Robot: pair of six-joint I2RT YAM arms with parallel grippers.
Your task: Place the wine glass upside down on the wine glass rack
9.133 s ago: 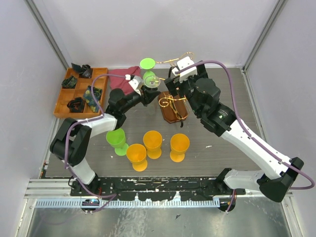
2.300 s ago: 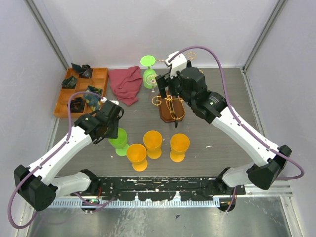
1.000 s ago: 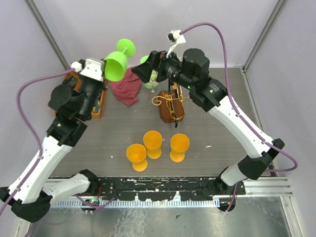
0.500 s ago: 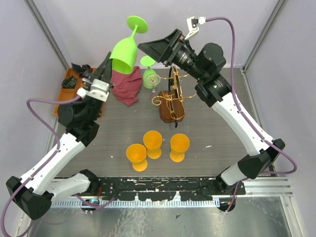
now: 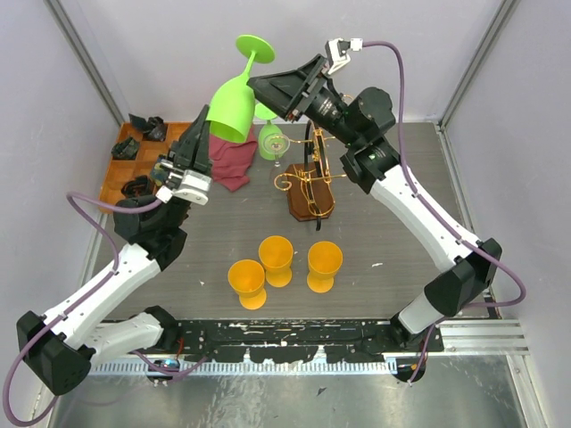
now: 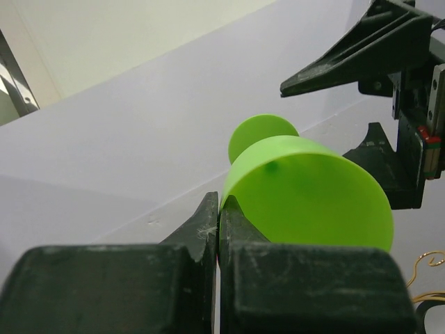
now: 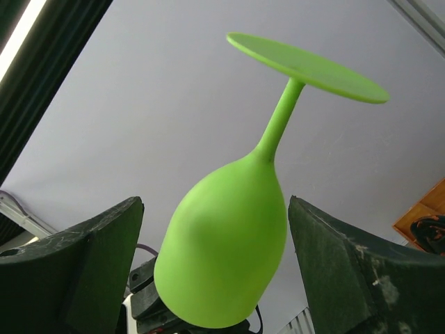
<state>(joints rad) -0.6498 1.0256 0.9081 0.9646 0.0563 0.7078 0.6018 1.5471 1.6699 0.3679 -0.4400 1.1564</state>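
A green wine glass [image 5: 234, 96] hangs upside down high above the table, its foot [image 5: 255, 46] on top. My left gripper [image 5: 207, 125] is shut on its rim, seen in the left wrist view as fingers [image 6: 208, 219] pinching the edge of the wine glass [image 6: 306, 195]. My right gripper [image 5: 270, 94] is open, with its fingers on either side of the bowl [image 7: 222, 264] and not touching it. The wine glass rack [image 5: 309, 183], gold wire on a brown wooden base, stands below on the table. A second green glass [image 5: 271, 140] is at its left arm.
Three orange cups [image 5: 277, 259] stand grouped in the front middle of the table. A dark red cloth [image 5: 230, 162] lies left of the rack. A compartmented wooden tray [image 5: 125, 159] with dark items sits at the back left.
The left arm has swung the green glass from lying sideways to upside down and carried it right, between the right gripper's fingers. The right gripper has tilted up toward it and narrowed slightly.
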